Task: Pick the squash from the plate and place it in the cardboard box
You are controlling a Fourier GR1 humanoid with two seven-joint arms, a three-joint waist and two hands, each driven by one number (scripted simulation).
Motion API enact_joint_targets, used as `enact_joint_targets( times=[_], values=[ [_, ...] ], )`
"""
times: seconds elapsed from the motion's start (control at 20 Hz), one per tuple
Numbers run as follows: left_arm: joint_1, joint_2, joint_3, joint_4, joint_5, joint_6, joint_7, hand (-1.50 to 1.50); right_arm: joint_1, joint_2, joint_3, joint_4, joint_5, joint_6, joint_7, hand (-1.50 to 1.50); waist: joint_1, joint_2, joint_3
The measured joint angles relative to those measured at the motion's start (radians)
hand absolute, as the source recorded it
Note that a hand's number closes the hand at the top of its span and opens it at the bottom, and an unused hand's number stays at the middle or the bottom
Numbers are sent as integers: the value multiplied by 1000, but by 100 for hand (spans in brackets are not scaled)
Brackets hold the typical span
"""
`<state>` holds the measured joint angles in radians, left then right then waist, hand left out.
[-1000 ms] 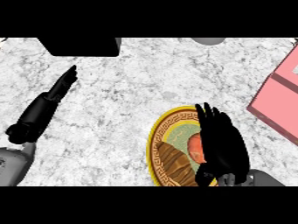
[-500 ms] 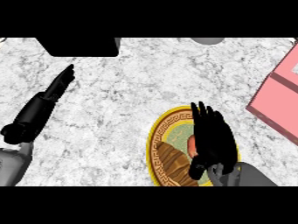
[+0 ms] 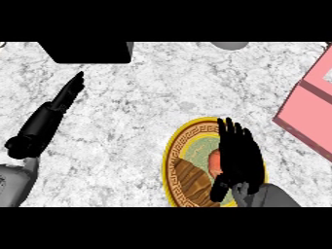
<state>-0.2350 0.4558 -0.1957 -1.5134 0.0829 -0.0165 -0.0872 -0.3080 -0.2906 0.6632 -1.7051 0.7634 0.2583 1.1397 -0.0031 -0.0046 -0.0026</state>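
A round plate with a yellow patterned rim lies on the marble counter at lower centre-right. On it a reddish-orange squash shows only as a sliver, the rest hidden under my right hand. That hand lies flat over the plate, fingers straight and pointing away, thumb low at its left side by the squash. The pink cardboard box stands at the right edge, open side up. My left hand rests far to the left, fingers straight, pointing up and away.
A black block sits at the top left of the counter. A grey rounded object peeks in at the top edge. Bare marble lies between the plate and the box.
My right hand has slid slightly left and nearer over the plate, covering more of the squash. The left arm has shifted only a little.
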Motion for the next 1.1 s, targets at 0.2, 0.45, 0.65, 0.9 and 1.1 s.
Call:
enact_joint_targets(
  times=[0.2,0.45,0.65,0.9,1.1],
  values=[
    [11,-10,10,-9,-11,-7,-5,0,45,27,-25,13,37,-6,-26,-150,1,-3,-2],
    [8,-34,19,-22,-36,-12,14,0,56,56,-41,37,76,8,-86,150,3,-5,-3],
    [15,-38,40,-26,-42,-36,12,0,57,51,-29,38,144,12,-131,150,3,-5,-4],
    [26,-54,55,-26,-64,-53,2,0,70,26,-30,38,232,-8,-186,150,2,-7,-5],
    [26,-64,64,-12,-77,-61,-12,0,18,26,-19,56,236,-6,-295,150,8,0,-2]
  ],
)
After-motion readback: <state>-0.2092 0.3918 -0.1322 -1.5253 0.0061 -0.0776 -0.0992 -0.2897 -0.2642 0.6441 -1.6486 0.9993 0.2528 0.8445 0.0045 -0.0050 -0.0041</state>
